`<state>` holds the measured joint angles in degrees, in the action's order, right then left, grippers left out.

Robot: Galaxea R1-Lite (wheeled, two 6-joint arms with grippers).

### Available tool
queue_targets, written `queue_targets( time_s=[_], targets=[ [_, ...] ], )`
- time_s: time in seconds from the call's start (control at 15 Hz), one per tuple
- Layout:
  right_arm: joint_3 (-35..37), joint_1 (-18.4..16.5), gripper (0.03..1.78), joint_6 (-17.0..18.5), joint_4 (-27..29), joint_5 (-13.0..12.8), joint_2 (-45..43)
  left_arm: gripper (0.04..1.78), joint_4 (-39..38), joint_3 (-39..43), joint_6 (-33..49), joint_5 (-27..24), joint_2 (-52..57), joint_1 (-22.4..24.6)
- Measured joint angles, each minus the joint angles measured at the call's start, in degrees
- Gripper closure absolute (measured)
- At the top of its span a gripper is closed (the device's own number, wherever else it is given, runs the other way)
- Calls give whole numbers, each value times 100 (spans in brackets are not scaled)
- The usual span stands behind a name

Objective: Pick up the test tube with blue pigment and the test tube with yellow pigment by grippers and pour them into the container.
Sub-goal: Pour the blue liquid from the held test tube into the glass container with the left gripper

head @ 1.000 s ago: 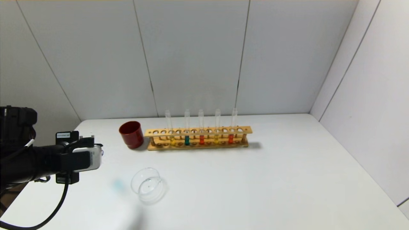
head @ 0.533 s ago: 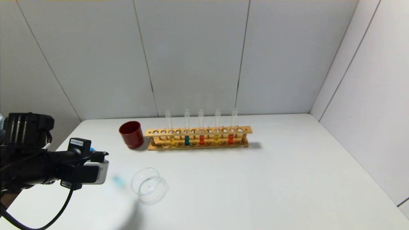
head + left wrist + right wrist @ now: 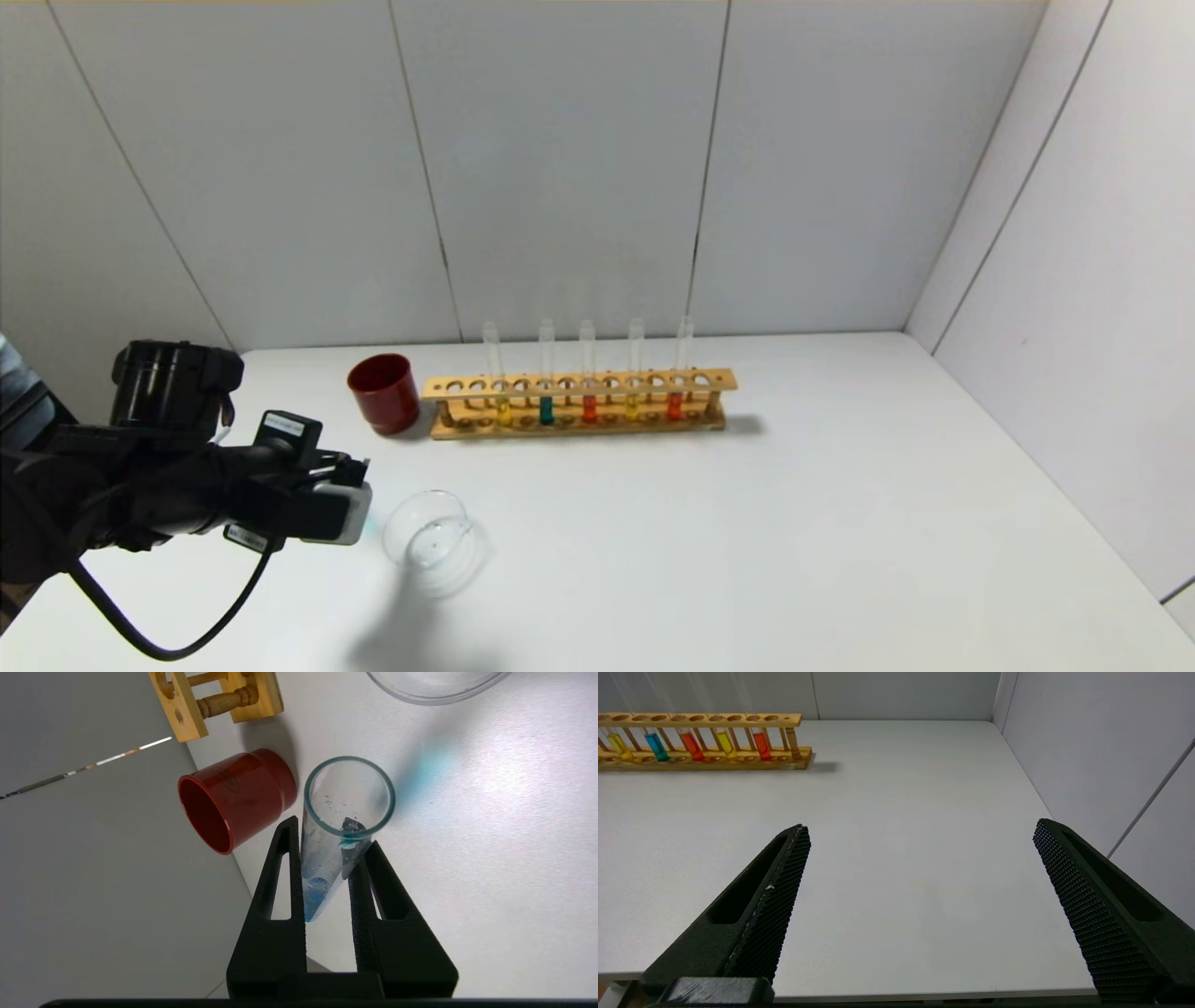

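Observation:
My left gripper hovers just left of the container, a low clear glass dish on the white table. In the left wrist view the left gripper is shut on the test tube with blue pigment. The tube's open mouth points away from the palm, and blue liquid sits at its closed end between the fingers. The dish rim lies just beyond the tube's mouth. Two tubes with yellow pigment stand in the wooden rack. My right gripper is open and empty over the table's near right part.
A dark red cup stands left of the rack, behind the left gripper; it also shows in the left wrist view. The rack also holds a teal tube and two orange-red tubes. Walls close the back and right.
My left arm has moved mostly down with the blue tube, near the dish's left side. The dish and rack have not moved.

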<state>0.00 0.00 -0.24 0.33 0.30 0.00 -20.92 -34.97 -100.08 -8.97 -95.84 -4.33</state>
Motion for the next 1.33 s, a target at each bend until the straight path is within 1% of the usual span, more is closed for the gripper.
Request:
queue_targets(
  time_s=[0.13,0.27,0.33,0.8,1.0,1.33],
  targets=[
    [0,0,6,2,0,0,0,150,-219,-79,-297,190,-132,-55],
    [0,0,6,2,0,-1,0,150,-107,-262,-733,423,-226,-68],
    [0,0,6,0,0,-1,0,150,-85,-308,-811,460,-286,-82],
    [0,0,6,0,0,-4,0,150,-138,-592,-827,495,-791,-416],
    [0,0,6,0,0,-4,0,150,-129,-691,-866,575,-917,-460],
    [0,0,6,2,0,-1,0,150,-127,-816,-1381,645,-940,-578]
  ],
)
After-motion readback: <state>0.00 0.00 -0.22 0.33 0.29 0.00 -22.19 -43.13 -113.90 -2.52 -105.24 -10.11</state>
